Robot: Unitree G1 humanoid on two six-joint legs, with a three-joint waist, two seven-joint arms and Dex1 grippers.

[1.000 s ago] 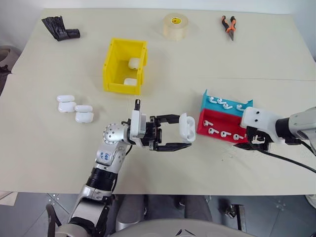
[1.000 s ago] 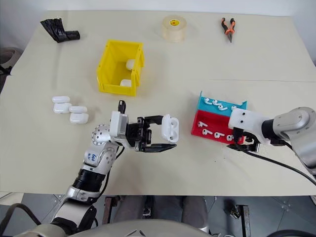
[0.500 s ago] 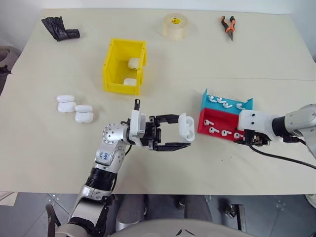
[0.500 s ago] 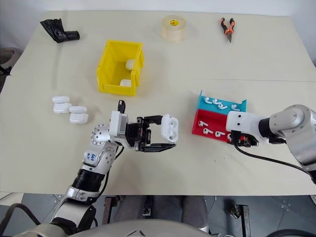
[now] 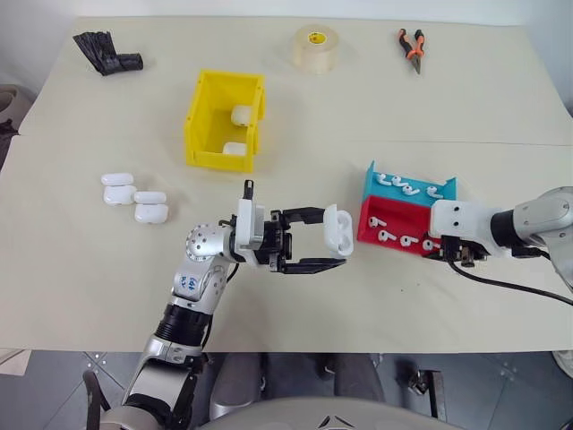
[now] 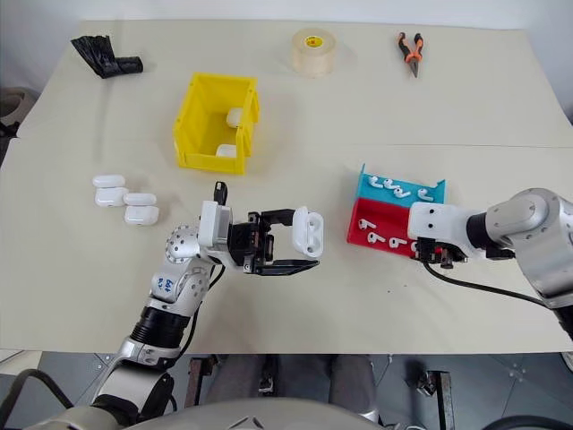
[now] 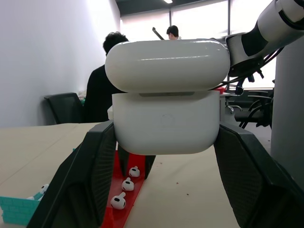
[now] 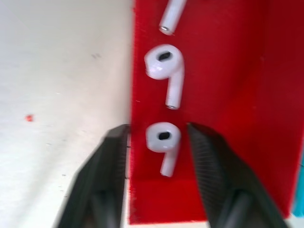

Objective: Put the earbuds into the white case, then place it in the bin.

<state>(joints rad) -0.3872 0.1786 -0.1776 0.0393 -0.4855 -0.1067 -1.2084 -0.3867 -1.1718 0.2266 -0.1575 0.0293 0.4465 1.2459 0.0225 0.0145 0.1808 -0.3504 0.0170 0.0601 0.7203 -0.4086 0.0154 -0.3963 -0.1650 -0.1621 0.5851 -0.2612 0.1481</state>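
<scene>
I see the yellow bin (image 5: 224, 121) at the back left with two cases inside. My left gripper (image 5: 333, 247) is clenched on the white case (image 5: 337, 229), lid ajar, above the table. Further right, my right gripper (image 8: 156, 142) straddles an earbud (image 8: 163, 142) in the red tray (image 5: 394, 226), fingers (image 8: 111, 156) not yet pinching it.

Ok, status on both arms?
Left end effector shut on open case. Right end effector straddling an earbud in red tray, not gripped. Nothing blocking.

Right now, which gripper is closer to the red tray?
Right. The right gripper is down at the red tray, straddling an earbud. The left gripper is beside the tray, holding the white case.
</scene>
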